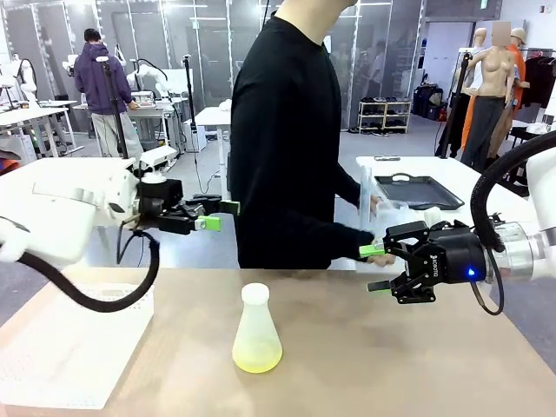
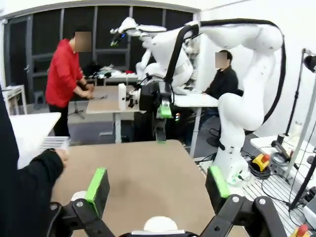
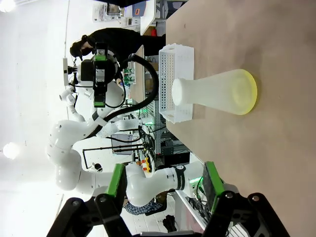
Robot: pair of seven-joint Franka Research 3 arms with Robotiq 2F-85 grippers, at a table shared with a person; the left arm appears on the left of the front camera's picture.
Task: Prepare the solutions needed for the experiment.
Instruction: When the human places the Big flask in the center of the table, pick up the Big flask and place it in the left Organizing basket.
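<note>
Here you see a frosted, translucent conical flask (image 1: 257, 332) standing upright near the middle of the brown tabletop (image 1: 391, 365), with a shallow layer of pale yellow-green liquid (image 1: 257, 356) at its bottom. Your left tool (image 1: 219, 215) hovers above the tabletop's left side, its green-padded fingers (image 2: 97, 183) spread wide and empty. Your right tool (image 1: 375, 268) hangs at the right, well apart from the flask, its fingers also parted with nothing between them. A white perforated plastic basket (image 1: 74, 334) sits at the tabletop's left end. The person in a black sleeve stands at the far edge, a hand (image 1: 379, 208) on clear containers on a white table beyond.
</note>
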